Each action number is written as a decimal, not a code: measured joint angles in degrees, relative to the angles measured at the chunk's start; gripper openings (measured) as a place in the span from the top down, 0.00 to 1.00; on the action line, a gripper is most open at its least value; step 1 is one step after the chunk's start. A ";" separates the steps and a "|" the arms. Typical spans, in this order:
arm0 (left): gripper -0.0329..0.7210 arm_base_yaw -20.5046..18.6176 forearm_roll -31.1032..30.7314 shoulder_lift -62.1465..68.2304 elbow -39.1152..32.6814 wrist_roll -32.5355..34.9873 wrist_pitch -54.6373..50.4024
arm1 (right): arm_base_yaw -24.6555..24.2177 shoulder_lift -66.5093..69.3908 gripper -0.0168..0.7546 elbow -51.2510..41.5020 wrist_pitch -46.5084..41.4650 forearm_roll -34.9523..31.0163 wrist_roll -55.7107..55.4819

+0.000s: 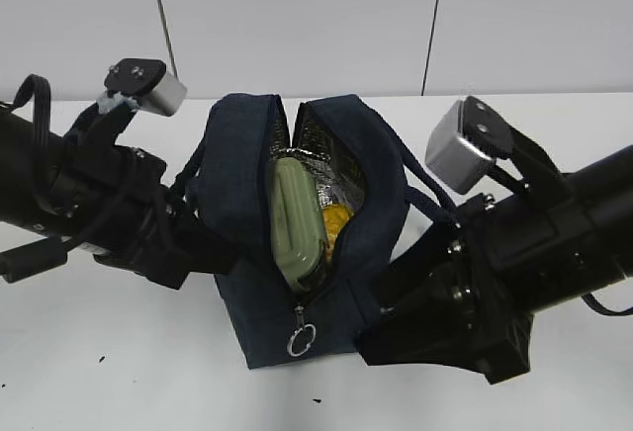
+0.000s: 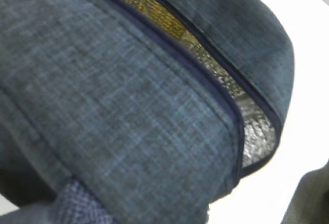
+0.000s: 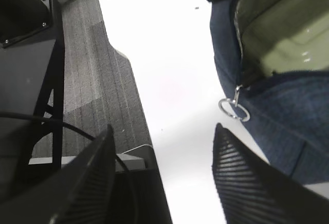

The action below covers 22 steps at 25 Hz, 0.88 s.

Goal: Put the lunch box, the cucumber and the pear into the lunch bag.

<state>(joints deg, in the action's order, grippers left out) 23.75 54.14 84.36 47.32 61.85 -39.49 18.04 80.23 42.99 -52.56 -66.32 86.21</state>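
Observation:
The navy lunch bag [image 1: 242, 169] stands unzipped in the middle of the white table. The lunch box [image 1: 297, 218], sage-green lid showing, stands on edge inside it, with the yellow pear [image 1: 337, 221] beside it against the silver lining. The cucumber is out of view. My left gripper [image 1: 203, 243] is pressed against the bag's left side; its wrist view is filled with the bag's fabric [image 2: 128, 106] and no fingers show. My right gripper [image 3: 163, 126] is open and empty over the table, just beside the bag [image 3: 293, 121] and its zipper ring pull [image 3: 234, 108]. The lunch box lid [image 3: 288, 39] shows there too.
The zipper ring pull [image 1: 301, 338] hangs at the bag's front end. The table's front edge [image 3: 134, 88] runs close to the right gripper, with grey floor [image 3: 95, 64] and a black stand [image 3: 25, 23] beyond it. A white wall closes the back.

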 joint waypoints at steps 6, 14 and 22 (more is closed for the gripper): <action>0.97 0.00 -0.11 0.00 0.00 0.00 3.48 | 0.00 3.26 0.37 -0.08 0.58 -5.55 7.79; 0.97 0.00 -0.07 0.00 0.00 0.00 4.24 | 0.00 12.27 0.39 -0.12 0.47 -11.74 15.55; 0.97 0.00 0.46 0.00 0.00 0.00 4.30 | 0.00 19.99 0.40 -0.12 0.04 -17.84 24.32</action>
<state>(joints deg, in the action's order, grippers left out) 23.75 54.60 84.36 47.32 61.85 -35.19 18.04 100.22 42.87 -52.52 -84.17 110.53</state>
